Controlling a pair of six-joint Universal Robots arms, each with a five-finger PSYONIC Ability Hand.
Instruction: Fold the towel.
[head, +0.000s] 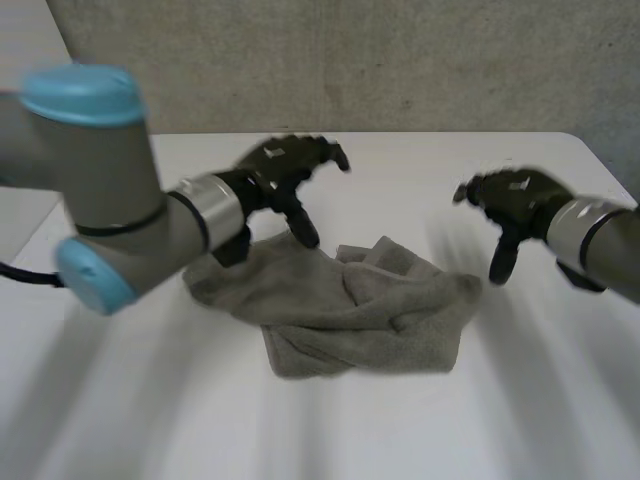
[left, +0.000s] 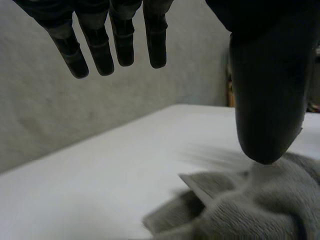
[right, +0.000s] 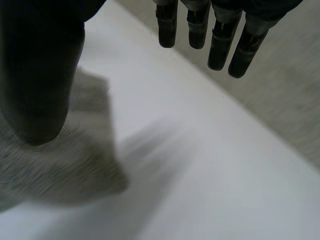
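No fold yet, the whole job looks to be ahead.
Grey terry towel (head: 350, 305) lies bunched midway on the white table (head: 150, 420); just beyond, left hand (head: 285, 172) at its far-left corner, right hand (head: 520, 200) off its right edge, both spread, holding nothing.

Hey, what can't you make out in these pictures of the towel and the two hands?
- Head view: the left arm covers the towel's far-left edge.
- Head view: the towel's own bunched folds hide its corners.
- Left wrist view: the left hand's thumb tip hides whether it touches the towel.
- Right wrist view: the right hand's thumb covers part of the towel beneath it.
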